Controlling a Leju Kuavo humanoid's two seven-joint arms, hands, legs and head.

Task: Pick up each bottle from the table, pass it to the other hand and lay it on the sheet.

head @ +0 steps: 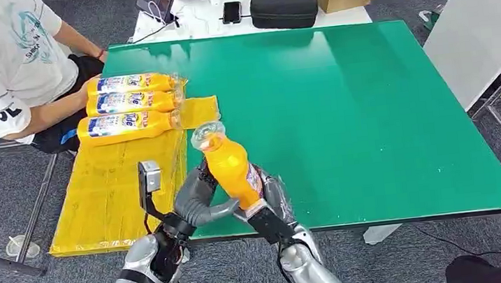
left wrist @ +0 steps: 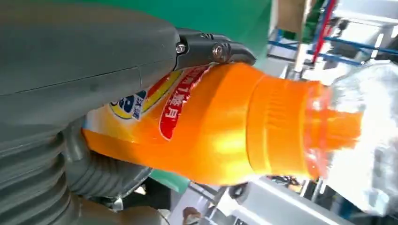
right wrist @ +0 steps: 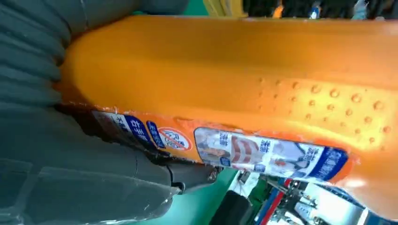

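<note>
- So this is the handover bit: the orange bottle [head: 231,169] is up in the air over the near edge of the green table [head: 371,115], cap end tilted up and away from the robot, held by the right hand only, with the open left hand beside it.
- The left hand [head: 201,201] is open beside the lower body on the left side. In the left wrist view the thumb [left wrist: 94,70] shows across the label and a dark fingertip [left wrist: 220,50] shows just below the shoulder, but that hand isn't gripping the bottle.
- The right hand [head: 272,206] grips it from the right and underneath. In the right wrist view the bottle [right wrist: 234,84] runs right across its palm, with a finger tucked under the label.
- My guess at why it's held clear of the table: the receiving hand gets room to close all the way round before the other one lets go.
- Can't tell from this who's giving and who's taking, but the yellow sheet [head: 109,191] is on the robot's left, so ending up in the left hand would make sense.
- Three bottles [head: 127,102] already lie side by side at the far end of the sheet, caps pointing toward the table. The near part looks like the spot for this one.
- A person [head: 0,62] sits just beyond the sheet, close to that row.
</note>
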